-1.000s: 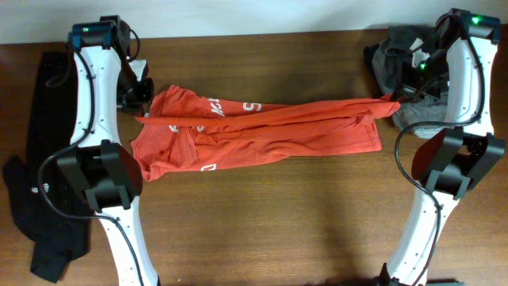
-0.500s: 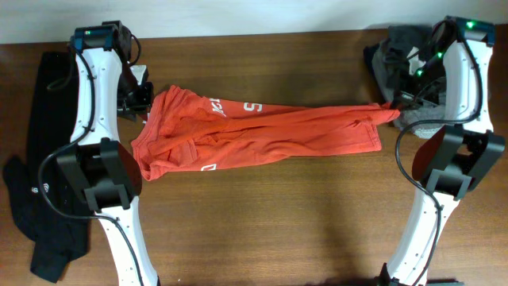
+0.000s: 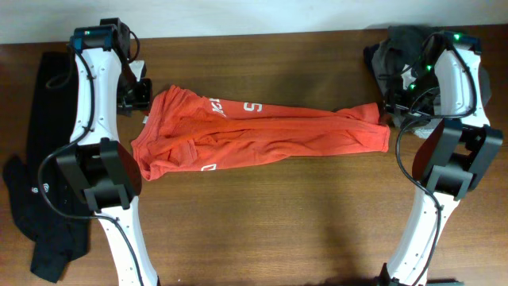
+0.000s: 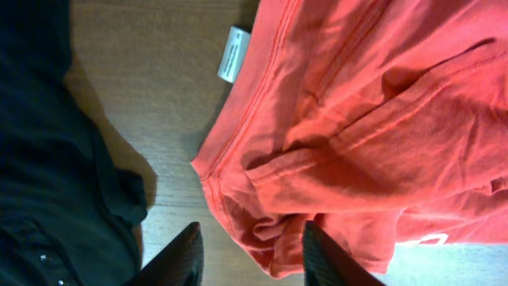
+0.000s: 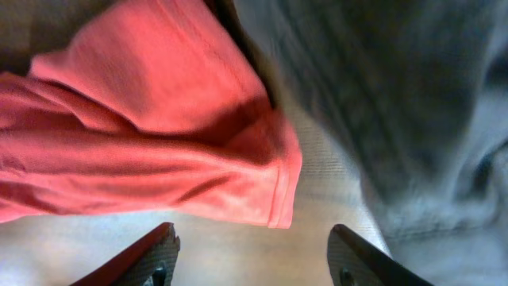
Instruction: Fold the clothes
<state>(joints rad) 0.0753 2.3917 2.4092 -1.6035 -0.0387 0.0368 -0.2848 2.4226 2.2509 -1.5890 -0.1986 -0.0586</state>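
The orange-red T-shirt (image 3: pixel 254 131) lies stretched in a long bunched strip across the table, with white lettering showing near its top. My left gripper (image 3: pixel 135 95) hovers at its left end. In the left wrist view that gripper (image 4: pixel 252 258) is open, and a loose fold of the shirt (image 4: pixel 373 119) sits between the fingertips against the right one. My right gripper (image 3: pixel 399 103) is at the shirt's right end. In the right wrist view it (image 5: pixel 254 262) stands open over bare wood, and the shirt's hem (image 5: pixel 238 183) lies just beyond the fingertips.
A long black garment (image 3: pixel 44 143) lies down the table's left edge, close beside the left gripper. A dark grey garment (image 3: pixel 393 52) is heaped at the back right corner, next to the right gripper. The shirt's white label (image 4: pixel 233 54) rests on the wooden table (image 3: pixel 278 230).
Both grippers have opened and let go of the shirt. Its taut right end has dropped and spread on the table, and the right arm has drawn slightly back.
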